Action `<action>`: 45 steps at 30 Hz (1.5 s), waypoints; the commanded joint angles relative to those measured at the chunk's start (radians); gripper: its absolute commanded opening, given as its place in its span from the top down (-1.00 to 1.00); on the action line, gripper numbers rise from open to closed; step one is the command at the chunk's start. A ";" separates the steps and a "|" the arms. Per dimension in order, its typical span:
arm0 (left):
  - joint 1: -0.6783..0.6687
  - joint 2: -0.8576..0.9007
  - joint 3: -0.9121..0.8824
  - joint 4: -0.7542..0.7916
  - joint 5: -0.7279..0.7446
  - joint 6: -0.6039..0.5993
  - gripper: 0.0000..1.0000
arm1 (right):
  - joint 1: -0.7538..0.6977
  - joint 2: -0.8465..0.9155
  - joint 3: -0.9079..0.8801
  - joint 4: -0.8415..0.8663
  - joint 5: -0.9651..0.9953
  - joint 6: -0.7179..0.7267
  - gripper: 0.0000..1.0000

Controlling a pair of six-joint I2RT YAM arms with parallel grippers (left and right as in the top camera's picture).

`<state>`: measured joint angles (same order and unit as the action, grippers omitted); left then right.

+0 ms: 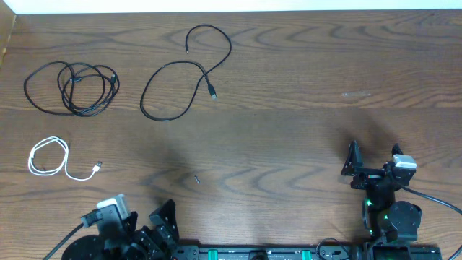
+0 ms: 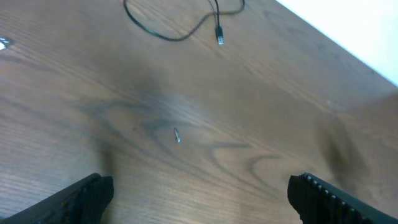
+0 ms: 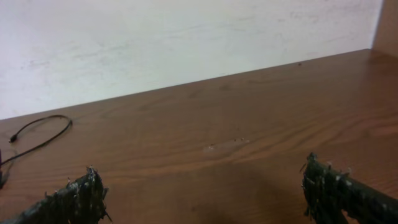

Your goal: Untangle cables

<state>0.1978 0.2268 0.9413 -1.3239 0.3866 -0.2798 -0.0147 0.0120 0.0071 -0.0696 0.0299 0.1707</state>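
Three cables lie apart on the wooden table (image 1: 289,108). A black cable (image 1: 72,88) is coiled at the far left. A second black cable (image 1: 184,72) lies in loose loops at the back centre; its plug end shows in the left wrist view (image 2: 219,37), and a loop of it shows in the right wrist view (image 3: 40,132). A short white cable (image 1: 50,159) with a silver plug lies at the left front. My left gripper (image 1: 148,217) is open and empty at the front left edge. My right gripper (image 1: 374,160) is open and empty at the front right.
A tiny dark speck (image 1: 196,179) lies on the table near the front centre; it also shows in the left wrist view (image 2: 177,135). A white wall (image 3: 186,37) runs behind the table's far edge.
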 commanded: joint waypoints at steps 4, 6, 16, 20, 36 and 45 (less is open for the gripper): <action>-0.103 -0.059 -0.101 0.148 -0.021 0.017 -0.91 | -0.004 -0.006 -0.002 -0.003 -0.003 -0.015 -0.98; -0.125 -0.101 -0.147 0.240 -0.021 0.018 -0.91 | -0.004 -0.006 -0.002 -0.003 -0.003 -0.014 -0.98; -0.166 -0.224 -0.451 0.656 -0.021 0.018 -0.91 | -0.004 -0.006 -0.002 -0.003 -0.003 -0.014 -0.99; -0.176 -0.225 -0.582 0.847 -0.021 0.117 -0.91 | -0.004 -0.006 -0.002 -0.003 -0.003 -0.014 -0.99; -0.238 -0.225 -0.907 1.206 -0.157 0.430 -0.91 | -0.004 -0.006 -0.002 -0.003 -0.003 -0.014 -0.99; -0.245 -0.225 -0.938 1.254 -0.330 0.329 -0.91 | -0.004 -0.006 -0.002 -0.003 -0.003 -0.015 -0.98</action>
<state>-0.0383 0.0101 0.0299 -0.0402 0.1432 0.0830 -0.0147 0.0120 0.0067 -0.0696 0.0261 0.1707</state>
